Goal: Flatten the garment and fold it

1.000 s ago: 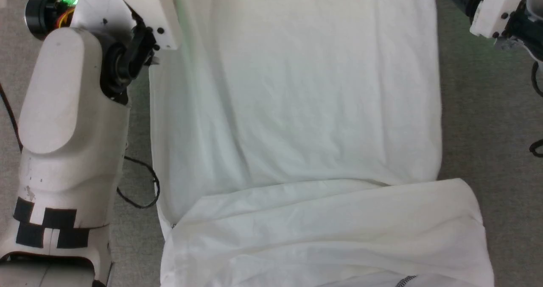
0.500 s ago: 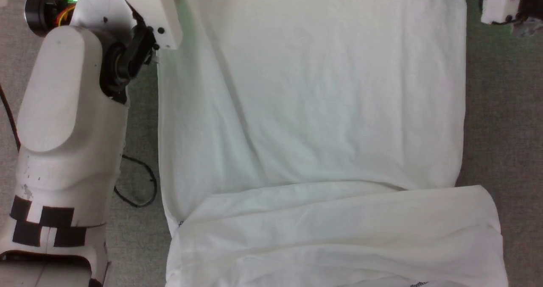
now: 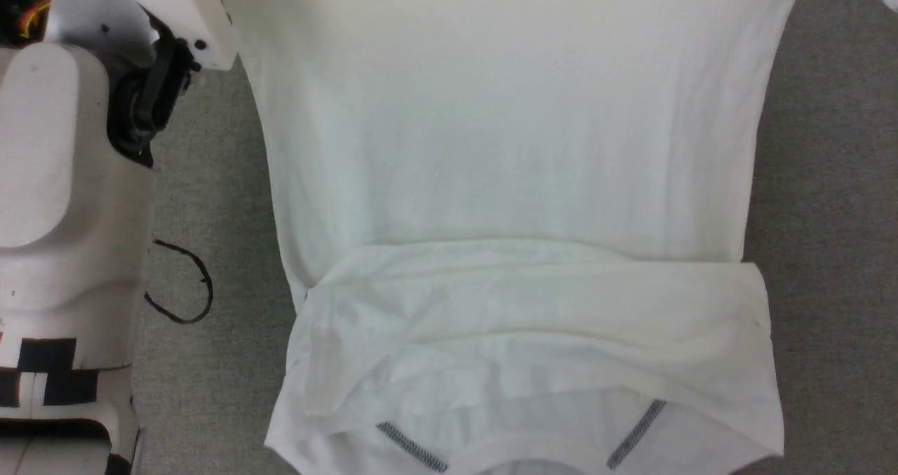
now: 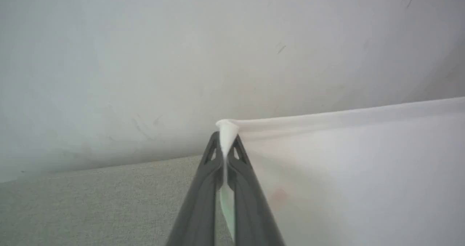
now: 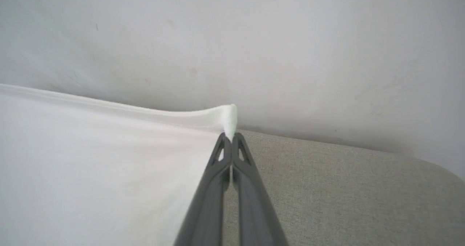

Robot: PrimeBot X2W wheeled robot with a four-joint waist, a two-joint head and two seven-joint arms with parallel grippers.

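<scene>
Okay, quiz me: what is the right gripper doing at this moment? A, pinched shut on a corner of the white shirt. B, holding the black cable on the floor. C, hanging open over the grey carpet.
A: in the right wrist view the right gripper has its two dark fingers closed together, with a corner of the white shirt bunched at their tips.

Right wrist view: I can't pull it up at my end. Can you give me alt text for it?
The right gripper, its two dark fingers closed together, pinches a corner of the white garment, which spreads taut toward the view's left edge. A grey woven surface lies to the right of the fingers, with a plain pale backdrop above.
</scene>
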